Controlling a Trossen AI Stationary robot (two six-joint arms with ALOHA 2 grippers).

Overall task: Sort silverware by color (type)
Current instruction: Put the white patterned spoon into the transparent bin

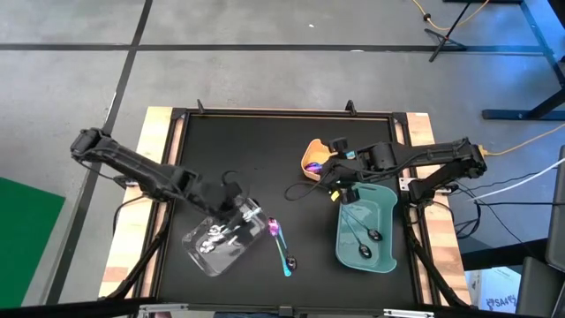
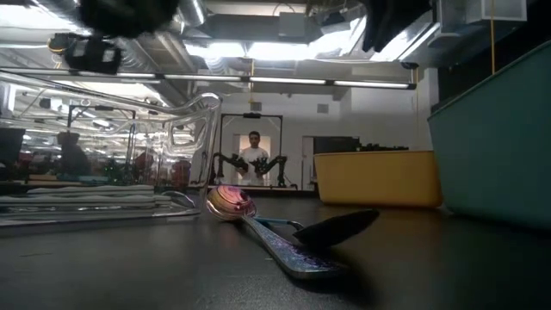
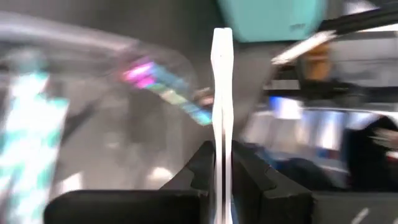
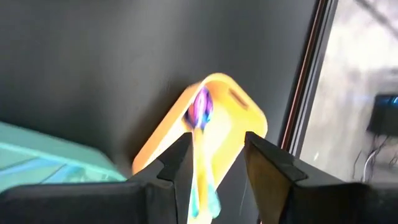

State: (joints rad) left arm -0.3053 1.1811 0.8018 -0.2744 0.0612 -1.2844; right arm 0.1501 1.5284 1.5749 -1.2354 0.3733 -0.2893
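Note:
My left gripper (image 1: 231, 201) hangs over the far end of the clear tray (image 1: 221, 240), which holds several shiny silver pieces, and it is shut on one thin silver utensil (image 3: 222, 93). My right gripper (image 1: 328, 173) stands open at the yellow tray (image 1: 312, 157). An iridescent spoon (image 4: 200, 149) lies in the tray, at the open fingers. The teal tray (image 1: 386, 231) holds two dark-headed spoons (image 1: 369, 235). On the mat lie a pink-purple iridescent spoon (image 1: 274, 228) and a dark-headed, teal-handled spoon (image 1: 288, 261); the latter's head rests across the former's handle (image 2: 336, 227). My left gripper pinches the silver utensil's flat handle (image 3: 222, 146) between its two fingers. The handle runs along the fingers and sticks out past their tips, lifted clear of the tray. My right gripper's fingers are apart. The iridescent spoon's handle (image 4: 199, 177) shows along the inner side of one finger; whether it touches, I cannot tell. The other finger stands clear of it.
The black mat has a raised frame and wooden table edges left and right. The far left half of the mat is bare. In the low view a person (image 2: 254, 159) stands far back in the room, beyond the table.

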